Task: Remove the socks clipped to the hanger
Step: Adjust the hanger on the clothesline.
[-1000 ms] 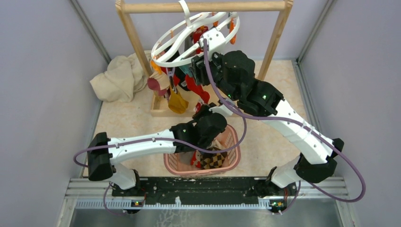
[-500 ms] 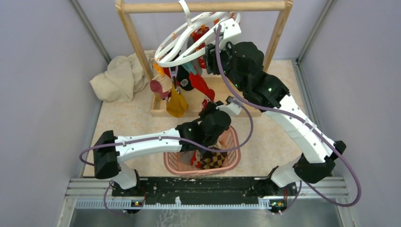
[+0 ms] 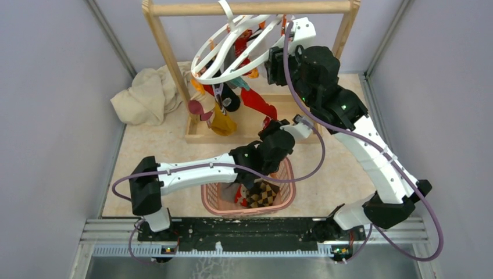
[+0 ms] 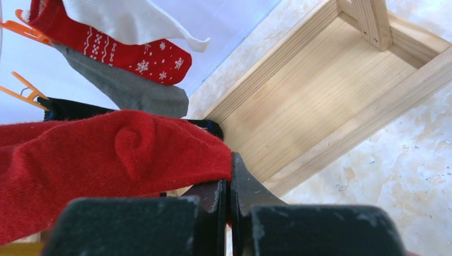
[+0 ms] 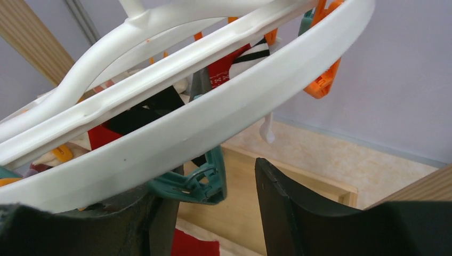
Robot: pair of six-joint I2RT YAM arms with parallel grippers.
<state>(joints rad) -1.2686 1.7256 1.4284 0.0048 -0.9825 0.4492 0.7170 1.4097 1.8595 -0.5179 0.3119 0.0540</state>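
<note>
The wooden rail frame (image 3: 250,8) stands as it did; the two arms have shifted. The right arm has swung forward and to the right, from the near side of the ring to its right edge; the hanger (image 5: 224,114), hooked on the rail, has tipped and swung that way too. The left arm has reached farther forward over the pink basket (image 3: 288,174), which already holds a checked sock (image 3: 261,192) among others.

The right gripper (image 5: 216,197) sits just under the hanger's rim, jaws partly apart and a little wider than a second ago; a teal clip (image 5: 202,184) hangs between them, and nothing is gripped; whether a finger touches the clip I cannot tell. The left gripper (image 4: 230,181) is clamped tight on the toe of the red sock (image 4: 122,154), which runs slanting from the ring down toward the basket; its far end seems still clipped. Other socks hang just above it: a snowflake sock (image 4: 133,56), a grey sock (image 4: 133,88), a white sock (image 4: 133,21).

In my judgement the red sock is the one in hand; the right gripper steadies or works the ring while the left pulls; many socks remain, so the task is far from done.
</note>
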